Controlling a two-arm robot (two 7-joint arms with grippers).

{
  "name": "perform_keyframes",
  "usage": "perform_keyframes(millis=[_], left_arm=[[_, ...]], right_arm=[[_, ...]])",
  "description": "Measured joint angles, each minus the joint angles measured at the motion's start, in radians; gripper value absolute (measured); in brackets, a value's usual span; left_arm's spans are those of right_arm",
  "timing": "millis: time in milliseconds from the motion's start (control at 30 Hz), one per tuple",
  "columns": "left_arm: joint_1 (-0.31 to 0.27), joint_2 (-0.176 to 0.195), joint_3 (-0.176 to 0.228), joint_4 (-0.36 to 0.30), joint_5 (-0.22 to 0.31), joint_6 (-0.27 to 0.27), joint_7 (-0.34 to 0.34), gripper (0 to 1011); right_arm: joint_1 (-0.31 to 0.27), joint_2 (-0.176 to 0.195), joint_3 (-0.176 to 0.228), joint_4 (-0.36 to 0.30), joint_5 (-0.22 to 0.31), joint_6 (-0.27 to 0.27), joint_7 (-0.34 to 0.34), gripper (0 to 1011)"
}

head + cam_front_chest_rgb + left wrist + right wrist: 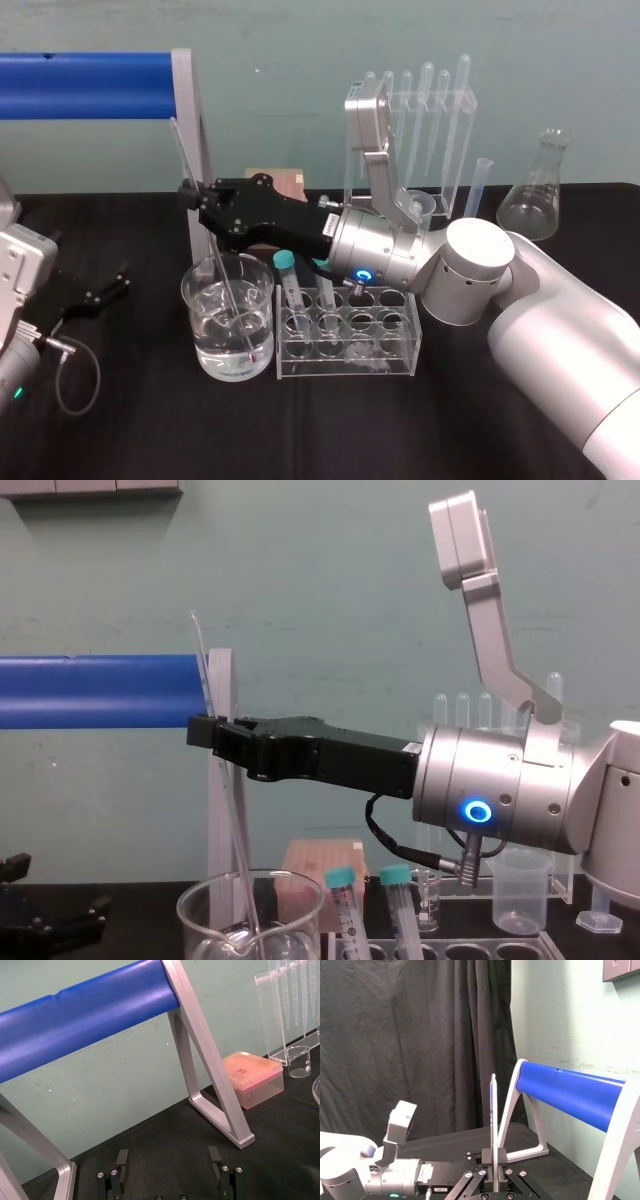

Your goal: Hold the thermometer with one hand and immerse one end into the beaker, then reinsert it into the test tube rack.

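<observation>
My right gripper (pixel 190 196) reaches in from the right, shut on the thermometer (pixel 205 235), a long clear rod that leans slightly. The rod's lower end sits in the water inside the wide glass beaker (pixel 192 300), and its top rises above the gripper. From the chest view the thermometer (pixel 225 810) runs down from the gripper (pixel 203 732) into the beaker (pixel 185 905). The right wrist view shows the rod (pixel 493 1110) pinched at the gripper (pixel 495 1162). The test tube rack (pixel 345 365) stands right of the beaker with teal-capped tubes. My left gripper (pixel 95 292) rests open at the left.
A blue roller on a grey frame (pixel 90 85) spans the back left. The pipette stand (pixel 420 120) and a conical flask (pixel 535 200) stand behind the right arm. A pink tip box (pixel 255 1077) and a small plastic beaker (pixel 520 885) sit farther back.
</observation>
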Motion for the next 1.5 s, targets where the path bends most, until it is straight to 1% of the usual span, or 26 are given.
perform_keyframes(millis=[667,900,1033,1133,1167,1200,1233,1333,1367,1467,1500], left_arm=[[0.000,0.000,0.000,0.000,0.000,0.000,0.000,1008],[0.000,0.000,0.000,0.000,0.000,0.000,0.000,1008],[0.000,0.000,0.000,0.000,0.000,0.000,0.000,1008],[0.000,0.000,0.000,0.000,0.000,0.000,0.000,1008],[0.000,0.000,0.000,0.000,0.000,0.000,0.000,1008],[0.000,0.000,0.000,0.000,0.000,0.000,0.000,1008],[0.000,0.000,0.000,0.000,0.000,0.000,0.000,1008],[0.000,0.000,0.000,0.000,0.000,0.000,0.000,1008],[0.000,0.000,0.000,0.000,0.000,0.000,0.000,1008],[0.000,0.000,0.000,0.000,0.000,0.000,0.000,1008],[0.000,0.000,0.000,0.000,0.000,0.000,0.000,1008]], right_arm=[[-0.006,0.006,0.002,-0.010,0.003,0.001,-0.002,56],[-0.007,0.008,0.007,-0.025,0.007,0.004,-0.009,56],[0.003,0.012,0.022,-0.058,0.026,0.014,-0.011,56],[0.019,0.022,0.041,-0.104,0.051,0.027,-0.013,56],[0.030,0.030,0.054,-0.134,0.065,0.036,-0.017,56],[0.035,0.034,0.060,-0.148,0.072,0.040,-0.019,56],[0.043,0.045,0.074,-0.178,0.088,0.048,-0.022,56],[0.052,0.063,0.095,-0.221,0.113,0.060,-0.027,57],[0.053,0.080,0.112,-0.255,0.130,0.067,-0.032,57],[0.051,0.110,0.137,-0.304,0.148,0.076,-0.046,57],[0.044,0.132,0.150,-0.330,0.155,0.082,-0.059,56]])
